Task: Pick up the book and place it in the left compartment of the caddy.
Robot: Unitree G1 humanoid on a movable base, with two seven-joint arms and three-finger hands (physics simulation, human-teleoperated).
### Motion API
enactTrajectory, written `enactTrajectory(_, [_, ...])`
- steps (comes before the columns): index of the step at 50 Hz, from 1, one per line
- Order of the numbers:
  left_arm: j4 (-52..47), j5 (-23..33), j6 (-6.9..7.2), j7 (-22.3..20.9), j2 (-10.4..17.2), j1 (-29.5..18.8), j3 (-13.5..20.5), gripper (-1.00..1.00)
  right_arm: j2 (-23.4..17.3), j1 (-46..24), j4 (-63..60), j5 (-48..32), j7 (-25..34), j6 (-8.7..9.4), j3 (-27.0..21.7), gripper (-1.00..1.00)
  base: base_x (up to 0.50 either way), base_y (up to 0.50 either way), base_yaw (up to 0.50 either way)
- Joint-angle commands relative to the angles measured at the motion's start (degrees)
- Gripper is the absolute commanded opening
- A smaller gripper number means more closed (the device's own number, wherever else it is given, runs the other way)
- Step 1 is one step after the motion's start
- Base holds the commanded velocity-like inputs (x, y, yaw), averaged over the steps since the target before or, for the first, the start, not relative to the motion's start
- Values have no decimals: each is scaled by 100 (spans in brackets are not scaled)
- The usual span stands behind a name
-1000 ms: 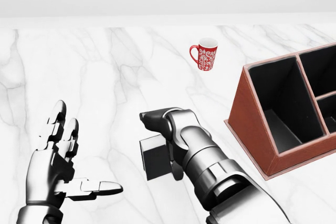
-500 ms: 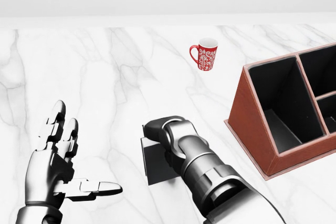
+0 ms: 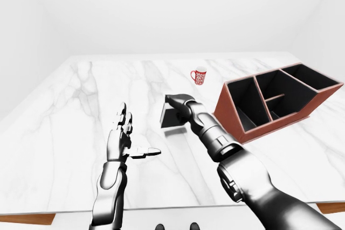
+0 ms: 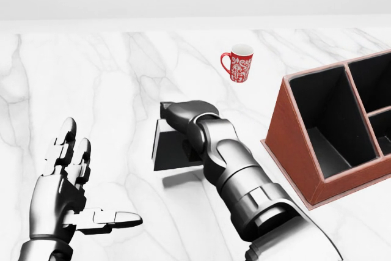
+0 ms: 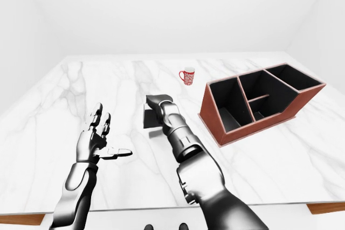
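While gripped, book (image 4: 170, 147) fills right hand (image 4: 181, 116).

You see book (image 4: 168, 146): dark grey, near black, plain. Caddy (image 4: 297, 145): reddish-brown outside, black inside. Mug (image 4: 241, 63): red with white ornamental pattern, white interior. Table (image 4: 91, 84): white marble with grey veins. Left hand (image 4: 67, 181) and right hand (image 4: 186, 117): glossy silver-grey metal, dark joints. Wall: plain white.
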Motion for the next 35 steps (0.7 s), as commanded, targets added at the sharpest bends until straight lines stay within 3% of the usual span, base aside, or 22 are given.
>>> enactTrajectory(1, [25,11,-1,21,-1,-11,7,100,-263,22,-1577,98,280,0,-214,-100,0,0,0])
enactTrajectory(9, [24,-2,24,41,3,-29,13,100,-561,430,-3182,6,615,0,-298,-100,0,0,0])
enactTrajectory(15, [12,-5,31,40,2,-21,11,100,-694,713,-4038,-19,485,0,-516,-100,0,0,0])
enactTrajectory(27, [107,12,-13,46,3,-44,11,100,-1225,1051,-5139,1224,-265,0,-1071,-100,0,0,0])
enactTrajectory(35, [169,21,-17,65,7,-74,15,100,-1684,1430,-6096,1979,-418,0,-1339,-100,0,0,0])
